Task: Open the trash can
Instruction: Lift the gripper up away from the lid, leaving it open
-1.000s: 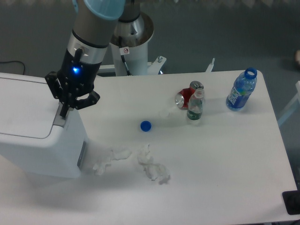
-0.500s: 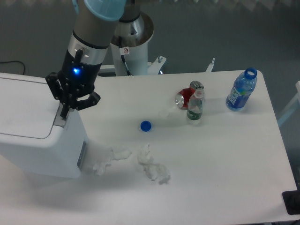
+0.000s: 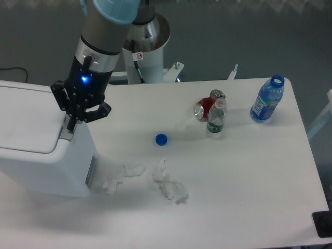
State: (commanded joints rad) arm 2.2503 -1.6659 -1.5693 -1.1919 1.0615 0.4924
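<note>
The trash can is a big white boxy bin at the table's left side, with a flat white lid lying down flat. My gripper hangs over the bin's right top edge. Its dark fingers are drawn together, and their tips press down on the grey strip beside the lid. Nothing is held between them.
Crumpled white tissues lie to the right of the bin. A blue bottle cap sits mid-table. Further right stand a small green-label bottle, a red can on its side and a capped blue bottle.
</note>
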